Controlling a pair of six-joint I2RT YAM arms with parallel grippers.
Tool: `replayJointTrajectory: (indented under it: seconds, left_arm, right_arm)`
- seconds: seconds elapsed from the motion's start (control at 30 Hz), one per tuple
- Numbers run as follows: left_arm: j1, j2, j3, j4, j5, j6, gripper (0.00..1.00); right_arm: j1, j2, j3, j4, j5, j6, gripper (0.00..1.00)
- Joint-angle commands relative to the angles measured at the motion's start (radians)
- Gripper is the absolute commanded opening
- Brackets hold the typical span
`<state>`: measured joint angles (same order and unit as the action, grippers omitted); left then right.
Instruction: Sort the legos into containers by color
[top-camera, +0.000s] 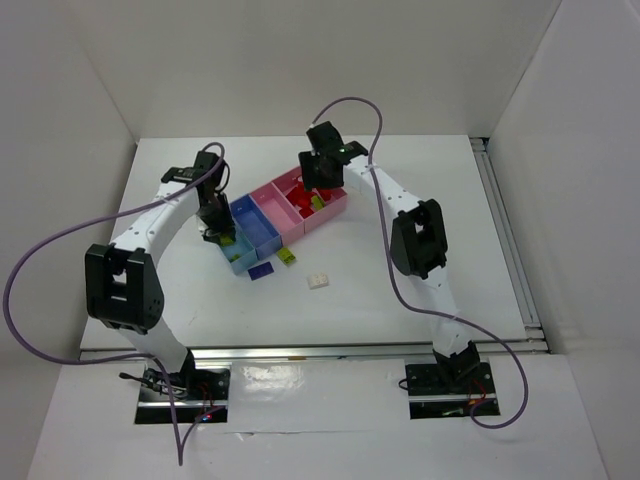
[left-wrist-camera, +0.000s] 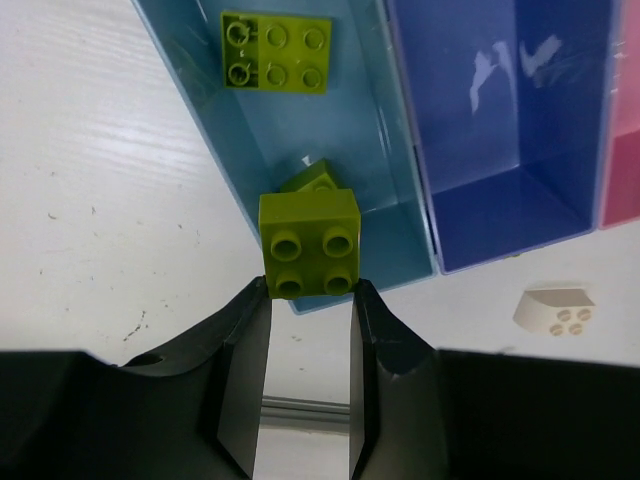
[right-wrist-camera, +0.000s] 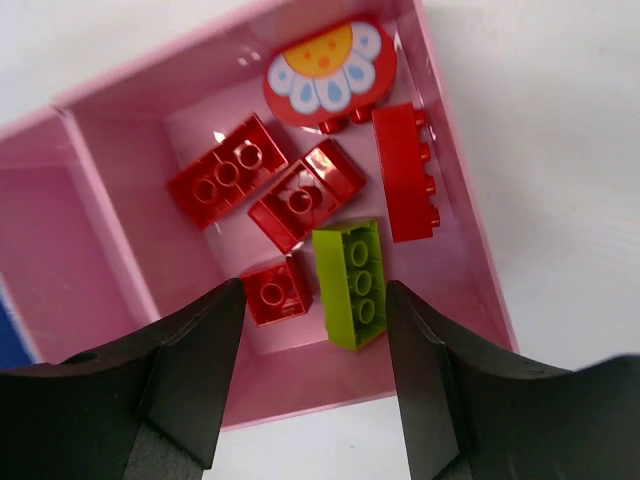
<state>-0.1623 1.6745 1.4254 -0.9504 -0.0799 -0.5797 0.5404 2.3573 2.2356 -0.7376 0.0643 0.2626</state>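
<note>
Left wrist: tool (left-wrist-camera: 310, 292) pinches green lego (left-wrist-camera: 309, 243).

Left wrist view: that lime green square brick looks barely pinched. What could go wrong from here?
The left gripper pinches the lime green square plastic brick only by its near edge, above the end wall of the light blue plastic tray. Released there, it might tumble outside.

A white table (top-camera: 420, 270) fills the scene, evenly lit, faint grain showing up close. Plain white panels box it in: back wall (top-camera: 320, 60), left wall (top-camera: 50, 150), right wall (top-camera: 585, 150). A metal rail (top-camera: 505, 240) runs along the table's right edge.
</note>
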Motion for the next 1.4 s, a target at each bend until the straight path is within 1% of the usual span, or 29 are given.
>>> replayJointTrajectory:
  seconds: [0.0,0.13,0.23,0.33,0.4,0.43,0.47,0.57,0.6,0.63,0.67,0.7,0.73,0.77,0.9,1.1,1.13,1.17,1.23,1.27,1.37]
  left_arm:
    - [0.012,-0.044,-0.048,0.01,0.009,-0.003,0.0]
    - [0.021,-0.056,-0.098,0.035,0.022,-0.003,0.0]
    - [0.021,-0.047,-0.098,0.053,0.022,-0.003,0.0]
    - [0.03,-0.036,-0.108,0.077,0.022,-0.003,0.0]
    - [0.03,-0.026,-0.097,0.078,0.031,-0.003,0.06]
    - [0.03,-0.01,-0.086,0.078,0.031,0.006,0.11]
    - [0.03,-0.01,-0.077,0.078,0.031,0.006,0.22]
    - [0.03,0.001,-0.066,0.078,0.04,0.017,0.35]
    - [0.03,0.001,-0.066,0.078,0.04,0.017,0.49]
    - [0.03,0.001,-0.066,0.078,0.04,0.017,0.57]
    - [0.03,0.01,-0.066,0.078,0.04,0.017,0.64]
    - [0.03,0.01,-0.066,0.078,0.029,0.017,0.76]
    - [0.03,0.01,-0.066,0.078,0.029,0.017,0.84]
    - [0.03,0.01,-0.066,0.078,0.029,0.026,0.86]
    - [0.03,0.01,-0.057,0.078,0.029,0.026,0.86]
    - [0.03,0.01,-0.048,0.078,0.029,0.035,0.86]
    - [0.03,0.01,-0.048,0.078,0.029,0.035,0.85]
    - [0.03,0.01,-0.048,0.068,0.029,0.035,0.85]
    - [0.03,0.01,-0.048,0.068,0.029,0.035,0.85]
    - [0.03,0.01,-0.048,0.068,0.029,0.035,0.85]
    - [0.03,0.01,-0.039,0.068,0.029,0.035,0.84]
  right_arm:
    - [0.013,0.023,0.058,-0.068,0.023,-0.025,0.65]
    - [0.023,0.043,0.045,-0.068,0.032,-0.039,0.65]
    - [0.032,0.063,0.045,-0.068,0.068,-0.063,0.65]
    - [0.032,0.085,0.055,-0.068,0.068,-0.072,0.65]
    - [0.041,0.094,0.055,-0.057,0.08,-0.072,0.65]
    - [0.041,0.094,0.055,-0.057,0.092,-0.072,0.65]
    - [0.041,0.094,0.055,-0.057,0.107,-0.072,0.65]
    - [0.041,0.114,0.079,-0.057,0.12,-0.072,0.62]
    - [0.041,0.114,0.079,-0.057,0.12,-0.082,0.59]
    - [0.041,0.114,0.079,-0.057,0.12,-0.082,0.59]
    - [0.041,0.114,0.079,-0.057,0.12,-0.082,0.56]
    - [0.041,0.114,0.079,-0.057,0.12,-0.082,0.54]
    - [0.041,0.123,0.079,-0.057,0.12,-0.082,0.52]
    - [0.052,0.123,0.079,-0.057,0.129,-0.082,0.51]
    - [0.061,0.123,0.07,-0.048,0.147,-0.082,0.47]
    - [0.061,0.143,0.079,-0.029,0.157,-0.082,0.47]
    - [0.061,0.143,0.079,-0.029,0.157,-0.082,0.47]
    - [0.061,0.143,0.079,-0.029,0.166,-0.082,0.43]
    - [0.061,0.143,0.079,-0.029,0.175,-0.082,0.38]
    - [0.061,0.143,0.079,-0.029,0.184,-0.073,0.31]
    - [0.061,0.109,0.079,-0.02,0.195,-0.072,0.23]
